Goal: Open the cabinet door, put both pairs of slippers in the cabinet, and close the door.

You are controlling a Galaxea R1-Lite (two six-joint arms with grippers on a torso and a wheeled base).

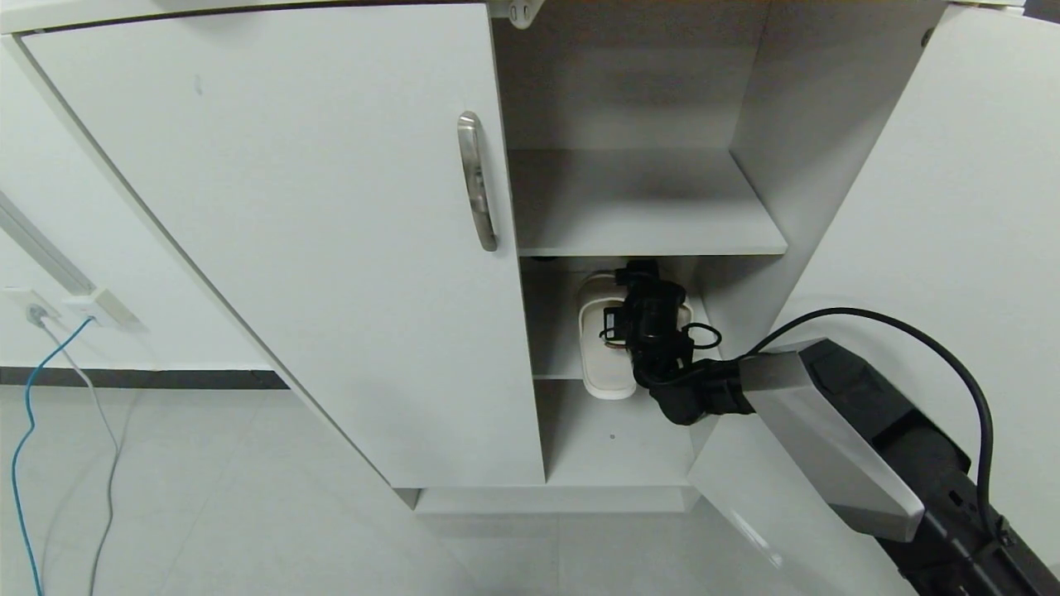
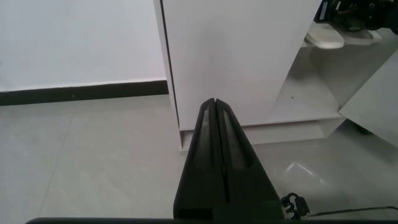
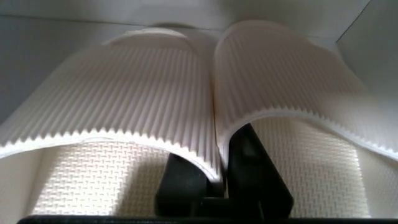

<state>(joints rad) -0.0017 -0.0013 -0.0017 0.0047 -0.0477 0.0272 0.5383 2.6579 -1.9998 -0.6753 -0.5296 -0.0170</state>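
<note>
White slippers [image 1: 600, 368] lie on the cabinet's [image 1: 795, 149] lower shelf, at five o'clock from the closed door's handle [image 1: 477, 180], with the right gripper [image 1: 639, 285] over them

Left wrist view: the left gripper [image 2: 214, 109] hangs pressed together above the floor [image 2: 81, 162]

Right wrist view: the right gripper pinches both slippers' adjoining straps

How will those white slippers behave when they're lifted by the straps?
The slippers look like moulded foam, so they are probably light for their size. Their ribbed straps curl where the right gripper pinches them, so they are likely bendy, not stiff. The textured footbeds suggest little slipping, and the low, flat shape should not roll.
</note>
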